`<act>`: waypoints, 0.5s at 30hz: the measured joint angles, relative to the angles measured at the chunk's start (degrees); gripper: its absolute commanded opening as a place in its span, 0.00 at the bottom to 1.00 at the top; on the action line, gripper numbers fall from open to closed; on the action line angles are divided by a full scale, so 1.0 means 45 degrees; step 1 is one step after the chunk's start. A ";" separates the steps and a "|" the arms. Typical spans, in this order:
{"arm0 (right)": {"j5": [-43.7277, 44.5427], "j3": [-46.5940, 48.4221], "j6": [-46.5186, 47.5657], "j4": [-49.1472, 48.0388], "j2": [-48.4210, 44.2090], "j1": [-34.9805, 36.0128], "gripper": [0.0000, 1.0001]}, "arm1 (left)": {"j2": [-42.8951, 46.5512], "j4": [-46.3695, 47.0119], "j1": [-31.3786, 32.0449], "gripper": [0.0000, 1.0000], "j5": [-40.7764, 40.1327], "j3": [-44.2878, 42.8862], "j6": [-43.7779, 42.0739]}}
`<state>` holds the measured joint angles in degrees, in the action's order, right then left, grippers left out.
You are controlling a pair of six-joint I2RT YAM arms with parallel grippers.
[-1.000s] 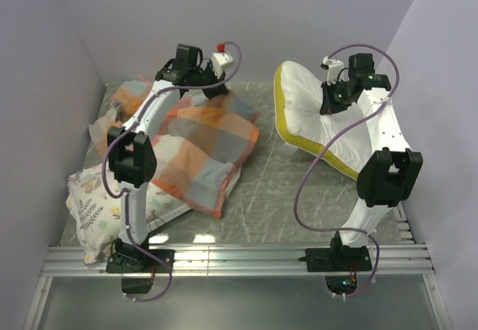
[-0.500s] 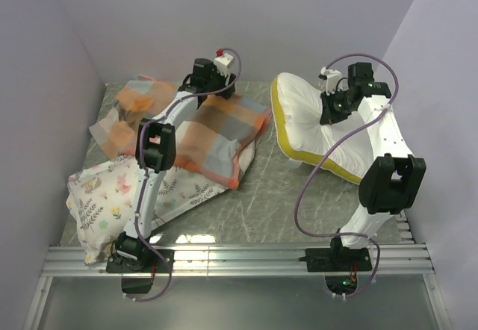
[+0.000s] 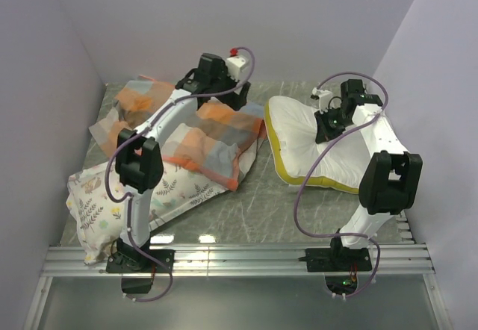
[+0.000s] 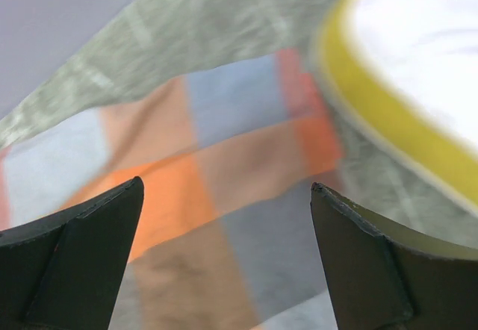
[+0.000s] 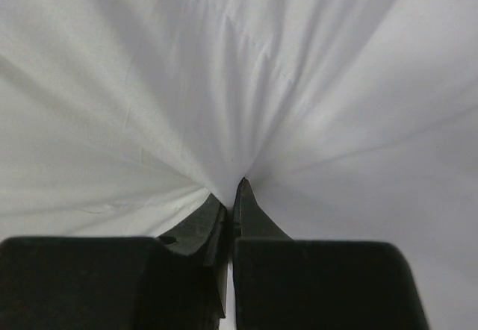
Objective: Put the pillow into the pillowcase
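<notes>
Closer to the pillowcase now sits the pillow — my right jaws pinch its cloth (left jaws spread); best dragged low.

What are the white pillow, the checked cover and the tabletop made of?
Pillow: matte woven cloth, probably cotton, over soft filling; creases fan out from the right claw pinching it. Pillowcase: thin matte cloth, lying limp and rumpled. Table: grey veined surface with a slight sheen, stone or laminate, cannot tell which.
</notes>
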<state>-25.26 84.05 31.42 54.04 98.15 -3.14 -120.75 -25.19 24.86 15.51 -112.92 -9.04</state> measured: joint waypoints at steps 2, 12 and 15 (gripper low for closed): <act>-0.0024 0.0005 0.0214 0.0068 -0.0019 0.0000 0.00 | 0.0024 -0.0053 0.0583 0.99 -0.0097 -0.0029 0.0019; 0.0063 -0.0267 0.1166 0.0714 -0.0685 -0.0005 0.00 | -0.1336 -0.2210 0.1360 0.98 -0.0758 0.0335 -0.0656; 0.0024 -0.0622 0.1282 0.0797 -0.0884 -0.0005 0.00 | -0.1321 -0.2414 0.1428 0.92 -0.1093 0.0908 -0.0903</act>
<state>-25.15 81.25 37.19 57.63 94.17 -3.16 -126.69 -36.05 31.29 10.59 -108.84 -13.10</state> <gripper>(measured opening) 0.021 0.958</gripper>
